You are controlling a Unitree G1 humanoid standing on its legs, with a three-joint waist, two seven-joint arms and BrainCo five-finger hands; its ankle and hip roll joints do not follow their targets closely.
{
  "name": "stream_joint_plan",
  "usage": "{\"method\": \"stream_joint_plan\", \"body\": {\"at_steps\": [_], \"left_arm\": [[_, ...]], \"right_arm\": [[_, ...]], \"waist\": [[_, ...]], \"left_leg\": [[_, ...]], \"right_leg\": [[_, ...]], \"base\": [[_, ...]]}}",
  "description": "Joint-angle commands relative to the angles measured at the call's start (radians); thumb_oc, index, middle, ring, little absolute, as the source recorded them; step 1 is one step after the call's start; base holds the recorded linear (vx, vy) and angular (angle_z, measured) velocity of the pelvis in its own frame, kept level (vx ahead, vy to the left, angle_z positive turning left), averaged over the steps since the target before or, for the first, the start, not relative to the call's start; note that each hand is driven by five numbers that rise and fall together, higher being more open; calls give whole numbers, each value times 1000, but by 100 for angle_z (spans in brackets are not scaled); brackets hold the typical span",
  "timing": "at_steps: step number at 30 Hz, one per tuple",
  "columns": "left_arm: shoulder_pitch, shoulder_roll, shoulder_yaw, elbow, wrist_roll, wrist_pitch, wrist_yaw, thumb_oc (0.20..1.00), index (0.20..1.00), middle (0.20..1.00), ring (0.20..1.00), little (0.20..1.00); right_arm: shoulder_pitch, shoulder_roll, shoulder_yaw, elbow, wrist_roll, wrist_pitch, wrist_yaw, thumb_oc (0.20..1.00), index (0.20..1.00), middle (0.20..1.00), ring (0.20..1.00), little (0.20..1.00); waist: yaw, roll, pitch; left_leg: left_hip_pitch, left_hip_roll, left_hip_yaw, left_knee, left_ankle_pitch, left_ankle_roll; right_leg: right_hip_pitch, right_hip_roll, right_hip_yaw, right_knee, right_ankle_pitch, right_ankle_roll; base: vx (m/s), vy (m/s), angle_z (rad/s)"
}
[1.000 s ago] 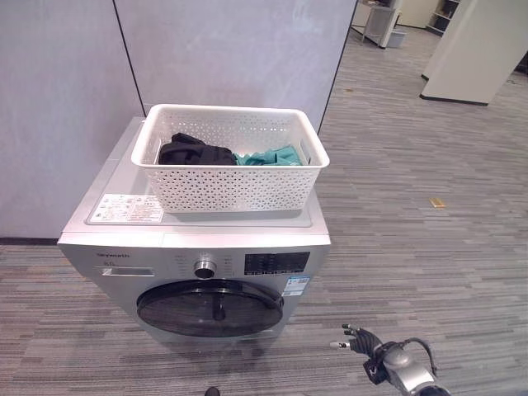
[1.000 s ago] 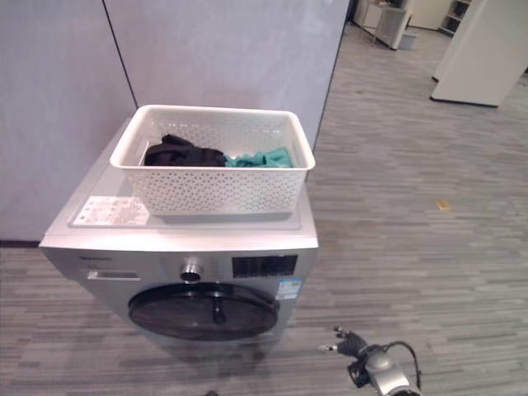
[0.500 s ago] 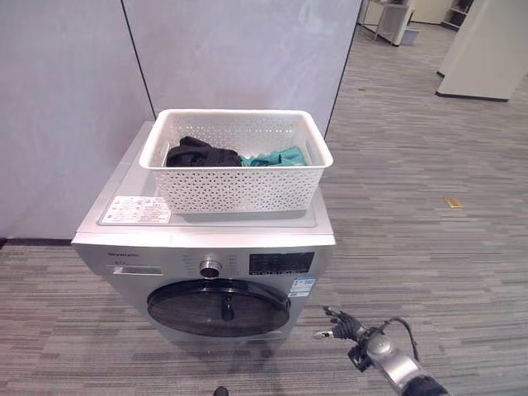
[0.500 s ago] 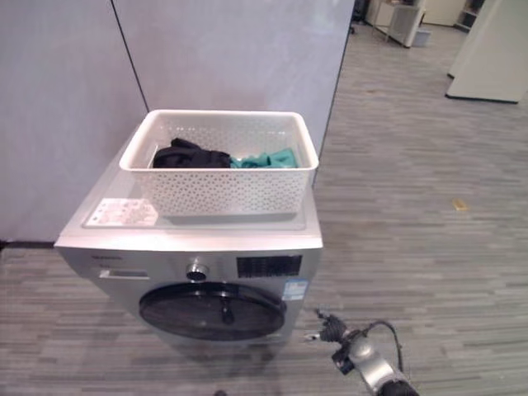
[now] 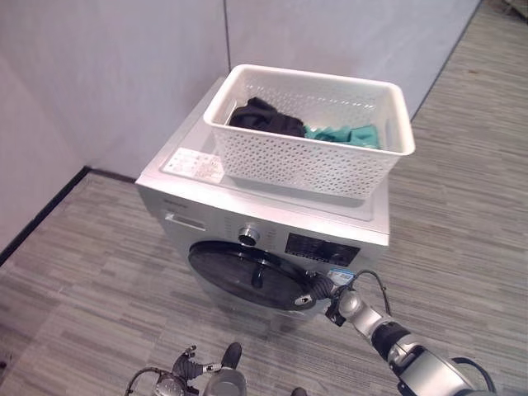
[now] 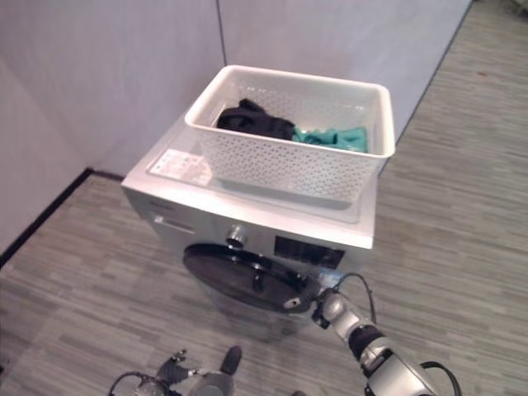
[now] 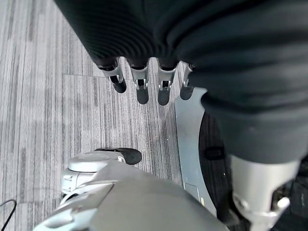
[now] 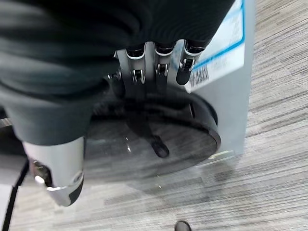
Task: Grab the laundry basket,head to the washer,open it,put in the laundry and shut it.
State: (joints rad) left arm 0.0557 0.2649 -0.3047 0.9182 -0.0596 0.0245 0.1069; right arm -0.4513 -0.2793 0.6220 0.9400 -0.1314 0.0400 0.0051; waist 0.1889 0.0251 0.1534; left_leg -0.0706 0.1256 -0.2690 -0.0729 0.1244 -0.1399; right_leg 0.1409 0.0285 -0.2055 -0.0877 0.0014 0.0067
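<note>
**Right hand at the washer door, basket up on top**

Your right hand (image 5: 323,289) reaches the right rim of the washer's (image 5: 264,227) dark round door (image 5: 247,276). In the right wrist view its fingers (image 8: 159,72) hang fairly straight over the door glass, thumb apart, curled round nothing that you can make out; the door looks closed, though the fingertips partly cover its edge, so contact with the rim is hard to judge. The white laundry basket (image 5: 318,157) sits on the washer's lid, toward the back, with a black garment (image 5: 266,117) and a teal one (image 5: 346,134) lying inside; the basket wall hides their lower parts. Your left hand (image 5: 194,367) shows low at the bottom edge, over the grey striped floor (image 5: 91,272), partly cut off; in its wrist view the fingers (image 7: 142,86) are straight and apart, empty. A white label (image 5: 194,165) lies on the lid's front left corner
</note>
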Motion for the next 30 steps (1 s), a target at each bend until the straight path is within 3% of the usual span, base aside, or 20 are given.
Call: {"method": "stream_joint_plan", "body": {"at_steps": [1, 2, 3, 6, 7, 8, 9, 10, 11, 12, 15, 16, 18, 20, 25, 26, 30], "left_arm": [[-71, 30, -24, 16, 12, -35, 25, 1000, 1000, 1000, 1000, 1000], [-62, 29, -26, -44, -32, -52, 41, 1000, 1000, 1000, 1000, 1000], [-63, 30, -26, -45, -32, -51, 41, 1000, 1000, 1000, 1000, 1000], [-81, 28, -47, -120, -70, -73, 68, 1000, 1000, 1000, 1000, 1000], [-122, 22, -54, -158, -74, -81, 86, 1000, 1000, 1000, 1000, 1000], [-140, 20, -55, -173, -66, -82, 86, 1000, 1000, 1000, 1000, 1000], [-141, 20, -55, -173, -66, -82, 86, 1000, 1000, 1000, 1000, 1000], [-143, 33, -63, -228, -42, -84, 70, 1000, 1000, 1000, 1000, 1000], [-141, 34, -63, -232, -42, -82, 70, 1000, 1000, 1000, 1000, 1000], [-134, 36, -84, -259, -21, -88, 53, 1000, 1000, 1000, 1000, 1000], [-136, 31, -95, -251, -13, -88, 49, 1000, 1000, 1000, 1000, 1000], [-150, 23, -103, -248, -2, -78, 43, 1000, 1000, 1000, 1000, 1000], [-152, 21, -109, -246, 9, -75, 41, 1000, 1000, 1000, 1000, 1000], [-164, 23, -127, -254, 28, -76, 41, 1000, 1000, 1000, 1000, 1000], [-155, 50, -126, -324, 42, -92, 52, 1000, 1000, 1000, 1000, 1000], [-148, 57, -116, -361, 30, -106, 61, 1000, 1000, 1000, 1000, 1000], [-141, 82, -88, -445, 53, -136, 123, 1000, 1000, 1000, 1000, 1000]], "right_arm": [[-60, -4, 0, -23, 25, -56, -41, 1000, 1000, 1000, 1000, 1000], [-95, 12, 9, -24, 66, -70, -61, 1000, 1000, 1000, 1000, 1000], [-97, 13, 9, -23, 66, -71, -61, 1000, 1000, 1000, 1000, 1000], [-152, 8, 21, -6, 93, -81, -92, 1000, 1000, 1000, 1000, 1000], [-177, -23, 4, -20, 114, -87, -121, 1000, 1000, 1000, 1000, 1000], [-166, -30, -5, -30, 126, -85, -130, 1000, 1000, 1000, 1000, 1000], [-167, -30, -6, -30, 126, -85, -130, 1000, 1000, 1000, 1000, 1000], [-146, -44, -21, -42, 131, -80, -142, 1000, 1000, 1000, 1000, 1000], [-145, -45, -22, -43, 131, -80, -143, 1000, 1000, 1000, 1000, 1000], [-138, -54, -38, -47, 131, -81, -151, 1000, 1000, 1000, 1000, 1000], [-120, -51, -48, -59, 133, -80, -155, 1000, 1000, 1000, 1000, 1000], [-76, -57, -66, -94, 136, -70, -152, 1000, 1000, 1000, 1000, 1000], [-68, -56, -74, -95, 131, -65, -152, 1000, 1000, 1000, 1000, 1000], [-36, -43, -100, -110, 139, -66, -158, 1000, 1000, 1000, 1000, 1000], [2, -25, -115, -116, 146, -72, -163, 1000, 1000, 1000, 1000, 1000], [8, -3, -114, -108, 154, -73, -162, 1000, 1000, 1000, 1000, 1000], [3, 68, -97, -65, 184, -83, -172, 1000, 1000, 1000, 1000, 1000]], "waist": [[8, -30, 28], [30, -17, 69], [28, -18, 68], [49, 11, 116], [33, 2, 133], [18, -12, 138], [17, -14, 134], [-4, -26, 139], [-4, -28, 143], [-22, -25, 152], [-48, -22, 157], [-92, -8, 149], [-102, 1, 143], [-118, 10, 137], [-114, 22, 144], [-104, 25, 143], [-80, 21, 140]], "left_leg": [[53, 29, 22, 100, -130, 32], [11, 42, -10, 107, -96, 21], [9, 42, -12, 107, -95, 21], [-72, 47, -54, 18, 40, -7], [-142, 31, 18, -3, 59, -2], [-149, 44, 127, 21, 29, 16], [-157, 41, 126, 25, 30, 17], [-142, 88, 258, 179, -49, 20], [-159, 82, 263, 195, -38, 27], [-125, 123, 293, 358, -97, 16], [-85, 140, 284, 461, -129, 17], [-9, 150, 324, 371, -140, 18], [24, 148, 346, 318, -151, 12], [85, 132, 385, 187, -174, 6], [133, 98, 405, 109, -232, 20], [140, 75, 396, 93, -257, 30], [160, 40, 380, 65, -274, 46]], "right_leg": [[-66, -108, 42, 1, -12, 70], [-94, -87, 38, 0, -15, 61], [-95, -86, 36, 0, -15, 61], [-174, -73, -8, 0, -14, 61], [-244, -102, -63, 0, 0, 64], [-269, -126, -103, 0, 9, 72], [-275, -129, -104, 0, 11, 73], [-295, -154, -152, 0, 3, 74], [-305, -161, -162, 0, 22, 68], [-322, -174, -183, 0, 15, 64], [-335, -180, -211, 0, 25, 63], [-336, -191, -242, 0, 38, 74], [-340, -200, -251, 0, 54, 84], [-356, -234, -265, 7, 100, 110], [-372, -282, -278, 13, 144, 142], [-376, -302, -276, 15, 164, 156], [-368, -342, -282, 21, 198, 181]], "base": [[-161, -128, 0], [-163, -129, 3], [-268, -158, 8], [-328, -40, 31], [-460, -63, 64], [-339, -54, 91], [-221, -154, 124], [-185, -86, 119], [-247, -135, 122], [-172, -20, 92], [-85, 25, 81], [-43, 162, 64], [-53, 167, 112], [-106, 211, 79], [-104, 212, 37], [-37, 107, 9], [-53, 128, 0]]}}
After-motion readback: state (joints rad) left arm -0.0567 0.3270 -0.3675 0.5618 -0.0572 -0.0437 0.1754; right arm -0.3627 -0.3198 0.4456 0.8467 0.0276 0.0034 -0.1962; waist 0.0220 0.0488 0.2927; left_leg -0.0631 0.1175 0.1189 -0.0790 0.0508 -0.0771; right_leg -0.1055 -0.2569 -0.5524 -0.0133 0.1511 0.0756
